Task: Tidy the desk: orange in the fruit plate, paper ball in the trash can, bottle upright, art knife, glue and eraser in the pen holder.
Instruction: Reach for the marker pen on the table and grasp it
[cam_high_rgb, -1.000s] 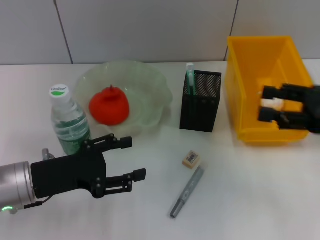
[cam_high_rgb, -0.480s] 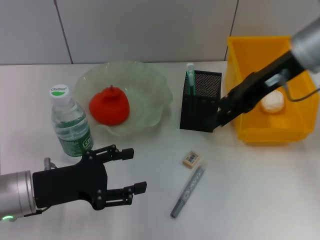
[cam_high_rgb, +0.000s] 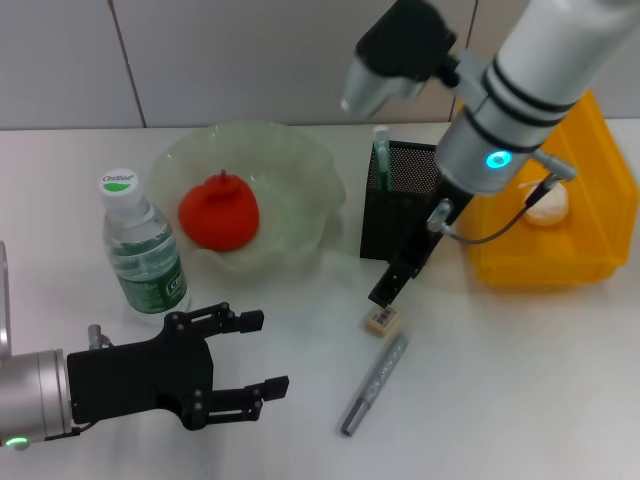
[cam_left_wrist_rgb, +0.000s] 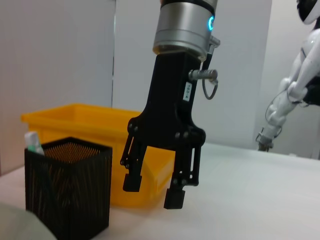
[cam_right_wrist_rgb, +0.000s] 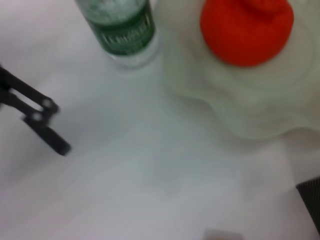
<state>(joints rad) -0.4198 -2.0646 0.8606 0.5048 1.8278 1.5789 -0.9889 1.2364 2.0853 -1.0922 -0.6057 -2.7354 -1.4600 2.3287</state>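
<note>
The beige eraser (cam_high_rgb: 380, 318) lies on the table in front of the black mesh pen holder (cam_high_rgb: 400, 200). My right gripper (cam_high_rgb: 391, 287) hangs open just above the eraser, fingers pointing down; the left wrist view shows that right gripper (cam_left_wrist_rgb: 153, 191) with jaws apart and nothing in them. The grey art knife (cam_high_rgb: 375, 383) lies nearer the front. The mint-green glue (cam_high_rgb: 381, 150) stands in the holder. The orange (cam_high_rgb: 219, 212) rests in the fruit plate (cam_high_rgb: 300, 170). The bottle (cam_high_rgb: 143, 255) stands upright. The paper ball (cam_high_rgb: 548, 205) is in the yellow trash can (cam_high_rgb: 590, 260). My left gripper (cam_high_rgb: 262, 352) is open at the front left.
The right wrist view looks down on the bottle (cam_right_wrist_rgb: 122, 30), the orange (cam_right_wrist_rgb: 247, 30), the plate's rim (cam_right_wrist_rgb: 250, 120) and one black finger of the left gripper (cam_right_wrist_rgb: 35, 115). A wall runs along the back of the table.
My right arm swung left from the trash can, past the pen holder, to above the eraser. The left gripper drifted slightly toward the front edge, still open.
</note>
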